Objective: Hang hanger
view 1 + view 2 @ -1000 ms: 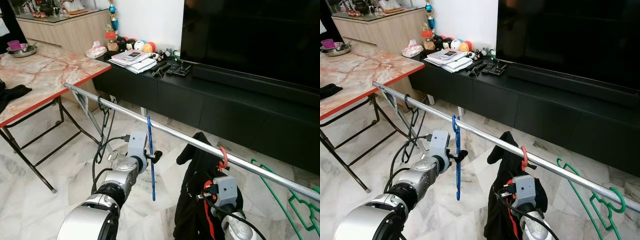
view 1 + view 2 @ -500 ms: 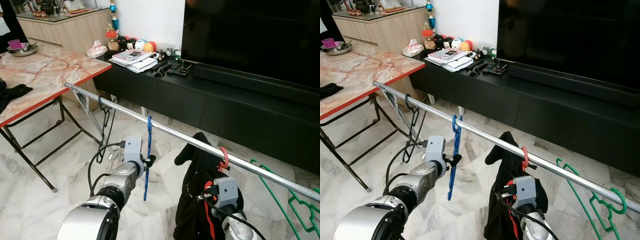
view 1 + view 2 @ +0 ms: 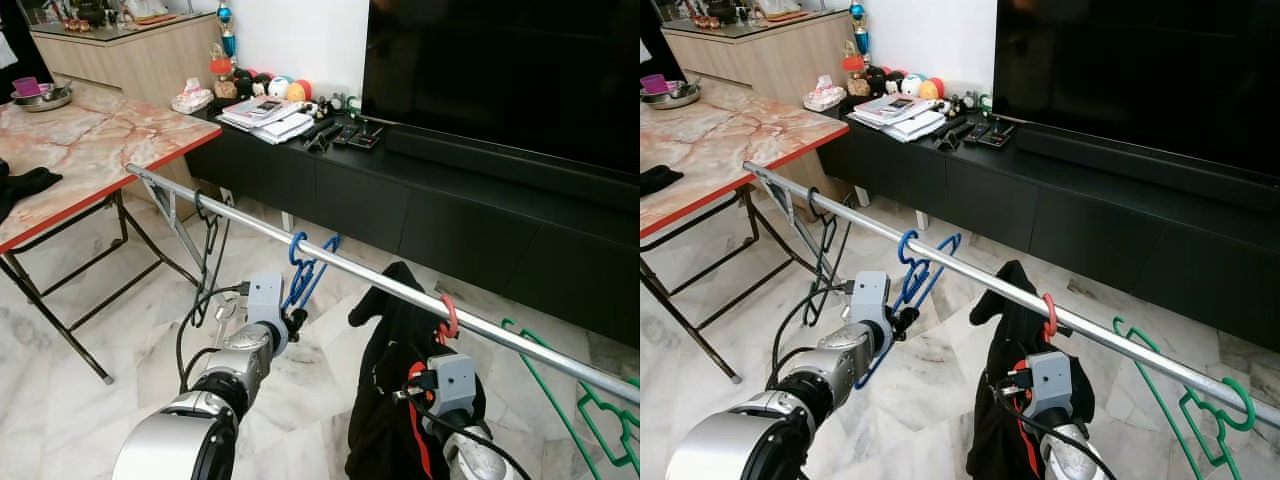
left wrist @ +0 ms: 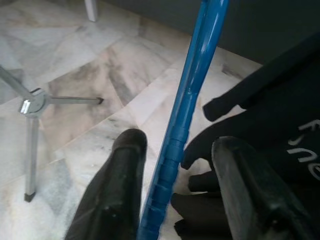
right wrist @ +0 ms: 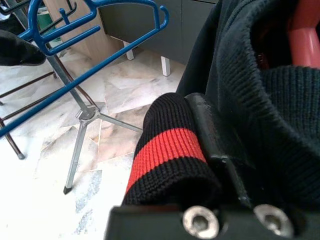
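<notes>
Marble floor [image 3: 60, 400] and a long black TV console [image 3: 450, 210] lie behind my station, with a marble-topped folding table [image 3: 90, 150] far left. My left gripper [image 4: 175, 150] has its fingers spread, the blue hanger [image 3: 305, 272] passing between them without clear contact, its hook over the silver rail [image 3: 340, 268], just left of the black garment [image 3: 395, 400] on its red hanger [image 3: 447, 318]. My right gripper [image 3: 445, 385] sits low against that garment, fingers buried in knit cloth, so I cannot tell their state; a green hanger [image 3: 1185, 395] hangs far right.
</notes>
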{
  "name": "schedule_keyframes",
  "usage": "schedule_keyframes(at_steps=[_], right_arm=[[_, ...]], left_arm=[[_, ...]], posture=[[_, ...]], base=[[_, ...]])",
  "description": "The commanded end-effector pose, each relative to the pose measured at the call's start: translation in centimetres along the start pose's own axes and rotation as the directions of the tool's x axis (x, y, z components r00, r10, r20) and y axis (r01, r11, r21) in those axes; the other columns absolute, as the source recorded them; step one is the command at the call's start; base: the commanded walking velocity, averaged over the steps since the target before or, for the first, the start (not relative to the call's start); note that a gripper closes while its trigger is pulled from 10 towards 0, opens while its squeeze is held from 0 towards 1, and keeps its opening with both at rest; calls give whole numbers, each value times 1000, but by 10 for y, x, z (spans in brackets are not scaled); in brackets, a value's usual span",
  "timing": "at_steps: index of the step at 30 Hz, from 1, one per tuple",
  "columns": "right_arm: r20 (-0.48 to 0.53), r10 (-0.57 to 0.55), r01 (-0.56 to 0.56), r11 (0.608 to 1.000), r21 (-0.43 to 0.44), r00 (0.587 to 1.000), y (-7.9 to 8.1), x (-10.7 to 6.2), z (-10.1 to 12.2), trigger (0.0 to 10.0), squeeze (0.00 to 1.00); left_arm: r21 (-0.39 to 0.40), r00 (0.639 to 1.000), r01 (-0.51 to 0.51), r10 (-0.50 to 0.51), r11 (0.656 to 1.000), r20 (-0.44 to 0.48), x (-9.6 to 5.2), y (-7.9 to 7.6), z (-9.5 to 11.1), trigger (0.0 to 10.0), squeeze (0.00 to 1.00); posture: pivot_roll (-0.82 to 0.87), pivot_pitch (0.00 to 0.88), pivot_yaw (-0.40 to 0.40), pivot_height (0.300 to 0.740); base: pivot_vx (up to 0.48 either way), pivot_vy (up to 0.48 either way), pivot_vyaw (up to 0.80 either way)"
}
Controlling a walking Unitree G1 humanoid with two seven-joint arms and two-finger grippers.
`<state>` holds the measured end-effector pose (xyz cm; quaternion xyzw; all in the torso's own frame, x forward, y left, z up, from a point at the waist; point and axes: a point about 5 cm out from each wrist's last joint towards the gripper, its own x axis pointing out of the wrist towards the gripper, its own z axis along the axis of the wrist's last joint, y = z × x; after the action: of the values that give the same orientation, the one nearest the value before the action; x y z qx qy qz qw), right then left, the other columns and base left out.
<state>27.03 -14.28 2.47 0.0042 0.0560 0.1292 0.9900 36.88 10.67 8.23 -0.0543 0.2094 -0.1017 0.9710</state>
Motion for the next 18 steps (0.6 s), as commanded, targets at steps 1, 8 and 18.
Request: schedule_keyframes(at_steps=[1, 8, 18], right_arm=[[0, 5, -5, 1000, -7, 1000, 2, -2, -1, 10000, 0], [-1, 8, -8, 1000, -5, 1000, 2, -1, -1, 10000, 0], [-1, 11, -11, 1000, -7, 1000, 3, -1, -1, 10000, 0]], left_arm=[[0, 1000, 7, -7, 1000, -28, -2, 5, -10, 0, 0], [2, 999, 3, -3, 1000, -43, -4, 11, -18, 0, 0], [1, 998, -48, 48, 999, -41, -8, 23, -22, 0, 0]], posture=[[8, 47, 43, 740], [16, 49, 38, 740], [18, 49, 34, 740]], base=[[0, 0, 0], [0, 0, 0], [0, 0, 0]])
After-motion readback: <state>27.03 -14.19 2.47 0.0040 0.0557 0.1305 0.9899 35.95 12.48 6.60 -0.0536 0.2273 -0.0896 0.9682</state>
